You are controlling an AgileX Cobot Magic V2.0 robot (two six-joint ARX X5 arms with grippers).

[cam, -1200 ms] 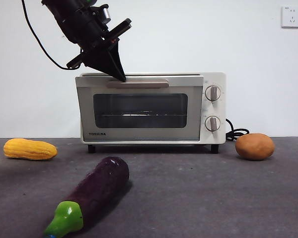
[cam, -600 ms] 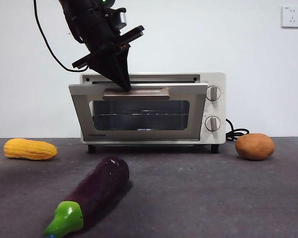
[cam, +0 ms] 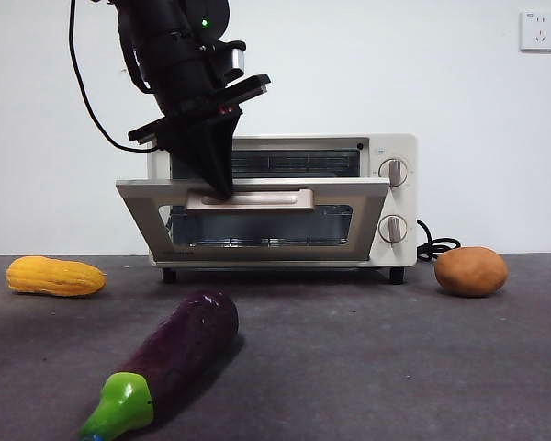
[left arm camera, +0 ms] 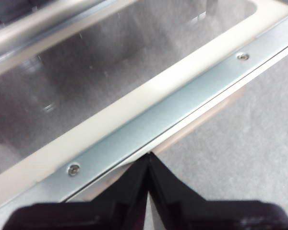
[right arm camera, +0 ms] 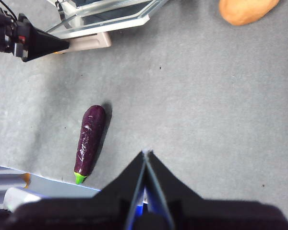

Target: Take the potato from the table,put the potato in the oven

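Observation:
The potato (cam: 471, 272) lies on the dark grey table (cam: 367, 358) to the right of the oven (cam: 403, 198); in the right wrist view the potato (right arm camera: 245, 9) sits at the frame's edge. The oven's glass door (cam: 257, 228) hangs partly open, tilted outward at the top. My left gripper (cam: 222, 191) is shut, its tip pressed against the beige handle bar (cam: 266, 199); the left wrist view shows its tip (left arm camera: 149, 155) at the door's top edge (left arm camera: 149, 127). My right gripper (right arm camera: 145, 154) hovers shut high over the table, holding nothing.
A yellow corn cob (cam: 55, 276) lies at the left. A purple eggplant (cam: 179, 354) with a green stem lies in front of the oven, also seen as the eggplant (right arm camera: 90, 139) from the right wrist. The black cord (cam: 438, 248) curls between oven and potato.
The oven door went from closed to partly open, swinging outward and down. My left gripper came down and forward with the handle.

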